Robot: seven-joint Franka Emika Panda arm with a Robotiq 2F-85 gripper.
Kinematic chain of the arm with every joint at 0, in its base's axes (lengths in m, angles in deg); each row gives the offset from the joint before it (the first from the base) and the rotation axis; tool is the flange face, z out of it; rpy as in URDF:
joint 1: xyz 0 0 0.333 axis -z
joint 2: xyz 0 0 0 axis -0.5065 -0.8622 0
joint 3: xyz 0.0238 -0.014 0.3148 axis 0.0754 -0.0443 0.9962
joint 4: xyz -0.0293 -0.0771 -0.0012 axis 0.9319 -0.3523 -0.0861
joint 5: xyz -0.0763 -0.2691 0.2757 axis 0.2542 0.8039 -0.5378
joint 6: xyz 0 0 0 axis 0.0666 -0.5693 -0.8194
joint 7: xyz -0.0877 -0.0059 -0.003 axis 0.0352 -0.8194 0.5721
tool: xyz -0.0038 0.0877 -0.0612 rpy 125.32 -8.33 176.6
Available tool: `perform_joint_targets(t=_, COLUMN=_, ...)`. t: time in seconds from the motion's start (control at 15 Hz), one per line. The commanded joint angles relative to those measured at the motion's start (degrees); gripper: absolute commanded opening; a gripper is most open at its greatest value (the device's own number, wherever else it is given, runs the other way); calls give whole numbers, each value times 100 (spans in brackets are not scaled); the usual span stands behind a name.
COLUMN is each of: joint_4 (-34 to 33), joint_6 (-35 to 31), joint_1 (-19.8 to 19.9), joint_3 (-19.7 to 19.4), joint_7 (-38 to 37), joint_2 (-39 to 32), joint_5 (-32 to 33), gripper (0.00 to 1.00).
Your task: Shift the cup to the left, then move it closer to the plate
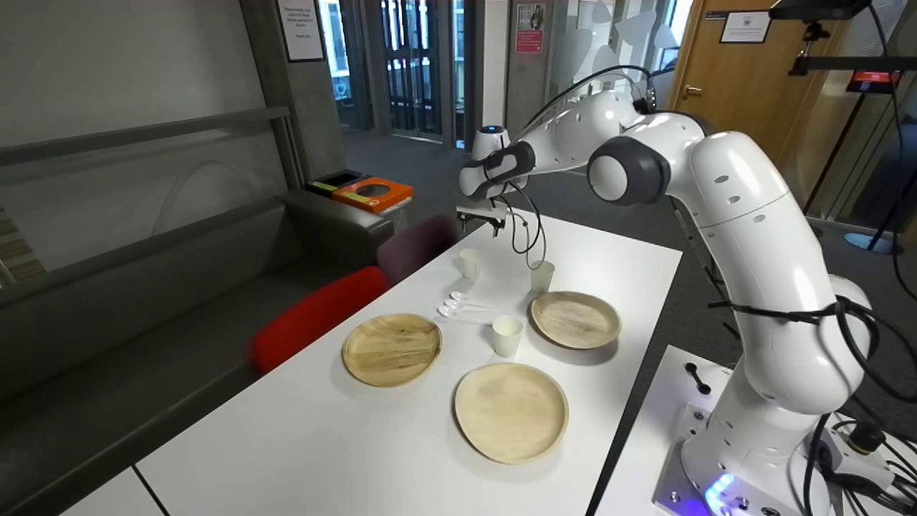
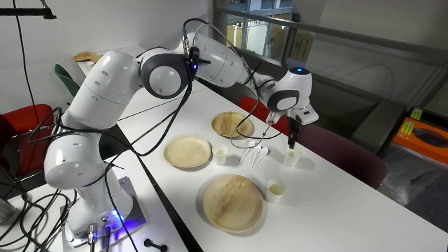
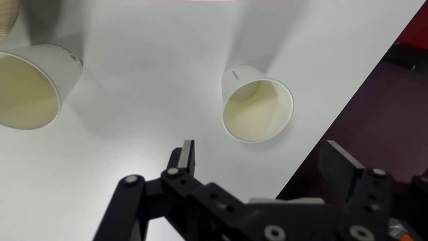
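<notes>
Three white cups stand upright on the white table; which one is the task's cup I cannot tell. Nearest my gripper (image 3: 259, 144) is the cup by the far table edge (image 1: 470, 265) (image 2: 292, 158) (image 3: 257, 110). A second cup (image 1: 541, 278) (image 2: 275, 191) (image 3: 26, 93) stands beside the plate (image 1: 577, 319) (image 2: 232, 203), which has a darker rim and only peeks into the wrist view's top left corner. The third cup (image 1: 507, 337) (image 2: 219, 155) is out of the wrist view. My gripper hangs above the table with jaws wide apart, nothing between them.
Two more tan plates lie on the table: a plainer one (image 1: 511, 413) and a deeper-looking one (image 1: 392, 350). Three white spoons (image 2: 257, 152) lie between the cups. Chairs, a red one (image 1: 319, 315) and a maroon one (image 2: 339, 150), stand along the table edge.
</notes>
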Motion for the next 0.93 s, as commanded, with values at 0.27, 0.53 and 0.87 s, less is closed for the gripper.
perform_joint_targets(t=0.27, joint_4=11, joint_6=-1004, joint_1=-155, joint_3=-111, joint_7=811, joint_2=-180, joint_5=529, gripper=100)
perform_joint_targets(t=0.53, joint_4=-141, joint_6=-1196, joint_1=-3, joint_3=157, joint_7=1548, joint_2=-393, joint_5=385, gripper=100)
perform_joint_targets(t=0.87, joint_4=-409, joint_6=-601, joint_1=338, joint_3=708, joint_7=2649, joint_2=-609, joint_5=-123, gripper=100)
